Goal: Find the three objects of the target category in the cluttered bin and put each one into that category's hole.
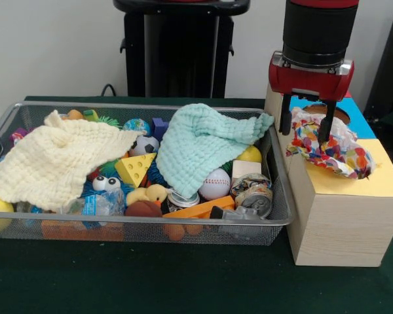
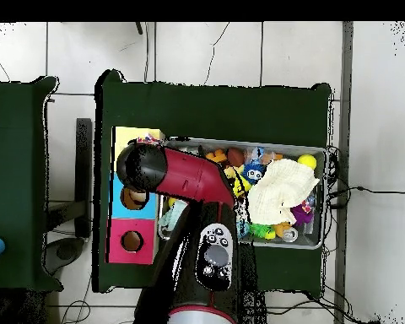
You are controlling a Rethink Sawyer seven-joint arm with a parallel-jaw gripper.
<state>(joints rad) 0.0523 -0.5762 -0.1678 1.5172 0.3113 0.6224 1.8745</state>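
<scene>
I see the silver wire-mesh bin point(image 1: 275, 219) packed with toys under a pale yellow knitted cloth point(image 1: 49, 163) and a mint green knitted cloth point(image 1: 200, 147). Just beside it stands the pale wooden box with coloured top panels point(image 1: 344, 226). On its yellow panel lies a crumpled multicoloured confetti-print bag point(image 1: 337, 152), long axis running across the box. My red and black gripper point(image 1: 306, 129) has its fingers down, spread wide at the bag's upper edge.

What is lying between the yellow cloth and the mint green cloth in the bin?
In the front view, a soccer ball and a yellow cheese wedge toy lie between the yellow cloth and the mint green cloth.
</scene>
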